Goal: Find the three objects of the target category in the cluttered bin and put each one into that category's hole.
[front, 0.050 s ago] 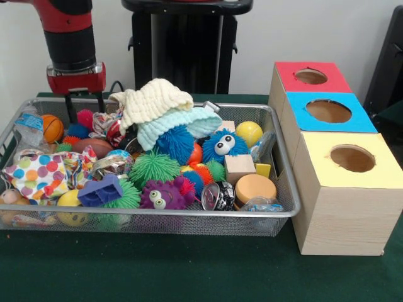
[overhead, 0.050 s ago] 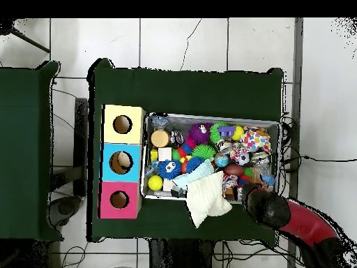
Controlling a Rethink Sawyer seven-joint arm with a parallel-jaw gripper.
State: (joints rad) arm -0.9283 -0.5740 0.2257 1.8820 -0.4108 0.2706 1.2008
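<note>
A wire mesh bin (front, 0.050 s ago: 189, 214) (overhead, 0.050 s ago: 209, 116) is piled with toys. On the heap lie a cream knit cloth (front, 0.050 s ago: 151, 99) (overhead, 0.050 s ago: 206, 197) over a pale blue one (front, 0.050 s ago: 179, 123), spiky rubber balls in blue (front, 0.050 s ago: 221, 145), green (front, 0.050 s ago: 153, 167) and purple (front, 0.050 s ago: 160, 195), a yellow ball (front, 0.050 s ago: 249, 133), a wooden block (front, 0.050 s ago: 239, 167) and a polka-dot cloth (front, 0.050 s ago: 38, 173). Beside the bin stands a wooden box with a red-topped hole (front, 0.050 s ago: 310, 76) (overhead, 0.050 s ago: 119, 199), a blue-topped hole (front, 0.050 s ago: 328, 111) (overhead, 0.050 s ago: 120, 162) and a yellow-topped hole (front, 0.050 s ago: 352, 158) (overhead, 0.050 s ago: 123, 124). My gripper (front, 0.050 s ago: 84, 104) (overhead, 0.050 s ago: 256, 199) hangs open and empty over the bin's far corner, away from the box.
The bin also holds a small orange basketball (front, 0.050 s ago: 51, 128), a purple foam piece (front, 0.050 s ago: 101, 190), a metal can (front, 0.050 s ago: 218, 195) and an orange disc (front, 0.050 s ago: 254, 187). Green cloth (front, 0.050 s ago: 189, 270) covers the table. A second green table (overhead, 0.050 s ago: 24, 150) stands off to one side.
</note>
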